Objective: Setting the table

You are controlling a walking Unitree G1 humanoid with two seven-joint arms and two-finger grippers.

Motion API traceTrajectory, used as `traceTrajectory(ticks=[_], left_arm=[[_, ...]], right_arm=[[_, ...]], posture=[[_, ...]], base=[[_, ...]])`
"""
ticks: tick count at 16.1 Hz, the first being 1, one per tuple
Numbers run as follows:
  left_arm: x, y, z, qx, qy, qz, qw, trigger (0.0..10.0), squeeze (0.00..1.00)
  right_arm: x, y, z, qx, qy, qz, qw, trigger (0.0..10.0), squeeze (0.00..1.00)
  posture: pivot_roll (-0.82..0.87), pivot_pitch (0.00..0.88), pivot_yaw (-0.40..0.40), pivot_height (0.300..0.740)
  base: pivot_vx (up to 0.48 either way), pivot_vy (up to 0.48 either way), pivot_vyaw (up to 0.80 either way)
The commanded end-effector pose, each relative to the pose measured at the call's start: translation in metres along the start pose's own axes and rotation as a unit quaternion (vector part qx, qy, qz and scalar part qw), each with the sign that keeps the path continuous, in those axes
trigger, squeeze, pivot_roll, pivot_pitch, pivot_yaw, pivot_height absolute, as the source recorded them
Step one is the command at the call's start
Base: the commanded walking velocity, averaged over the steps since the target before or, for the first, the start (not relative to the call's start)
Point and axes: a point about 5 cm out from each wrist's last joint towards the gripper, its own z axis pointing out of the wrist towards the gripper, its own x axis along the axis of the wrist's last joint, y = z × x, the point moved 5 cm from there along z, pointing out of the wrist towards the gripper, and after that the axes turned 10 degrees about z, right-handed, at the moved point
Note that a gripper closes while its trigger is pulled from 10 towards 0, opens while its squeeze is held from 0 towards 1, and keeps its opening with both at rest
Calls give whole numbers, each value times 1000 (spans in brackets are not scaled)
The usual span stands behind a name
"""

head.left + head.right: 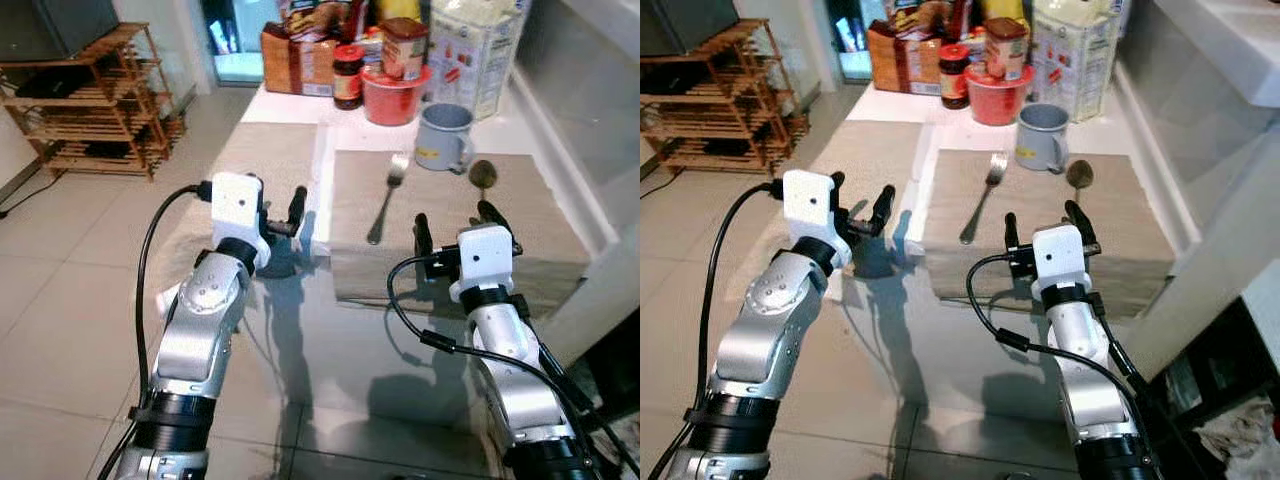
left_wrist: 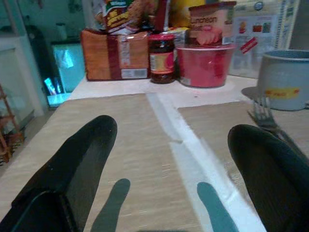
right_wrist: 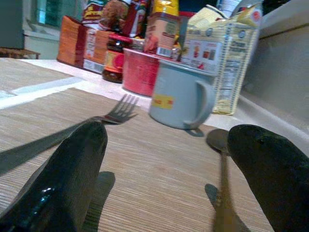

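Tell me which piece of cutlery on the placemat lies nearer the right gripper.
The spoon, lying just ahead of the right gripper beside the grey mug. The fork lies further toward the robot's left.

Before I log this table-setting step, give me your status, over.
Left claw open above the left placemat, right claw open low over the right placemat. Fork, spoon and mug on that mat. Nothing blocking.

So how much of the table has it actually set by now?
One place looks partly laid: a fork, a spoon and a grey mug sit on the right placemat. The left placemat is still bare. Nothing is in hand: the left hand and right hand are both open, low over the mats. The left setting remains.
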Motion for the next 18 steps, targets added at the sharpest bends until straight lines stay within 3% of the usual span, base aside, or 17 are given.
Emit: traceTrajectory(ticks=[1, 5, 10, 12, 18], left_arm=[[0, 0, 2, 0, 0, -3, 1000, 10000, 0], [0, -1, 4, 7, -2, -8, 1000, 10000, 0], [-5, -9, 10, 21, -19, 12, 1000, 10000, 0], [-9, -9, 19, 8, -36, 10, 999, 10000, 0], [-8, -8, 68, -32, -76, 34, 996, 10000, 0]], right_arm=[[3, 3, 1, -4, 4, -6, 1000, 10000, 0], [0, 4, 1, -7, -5, -8, 1000, 10000, 0], [1, 2, 3, 0, -4, -14, 1000, 10000, 0], [2, 1, 4, 2, -2, -14, 1000, 10000, 0], [10, 0, -4, 9, 9, -14, 1000, 10000, 0]], posture=[[-88, 0, 70, 740], [-94, 0, 69, 740], [-91, 0, 65, 740], [-90, 0, 62, 740], [-123, 0, 79, 740]], base=[[0, -469, 0], [0, -451, -600], [0, 0, 0], [0, 0, 0], [0, 0, 0]])
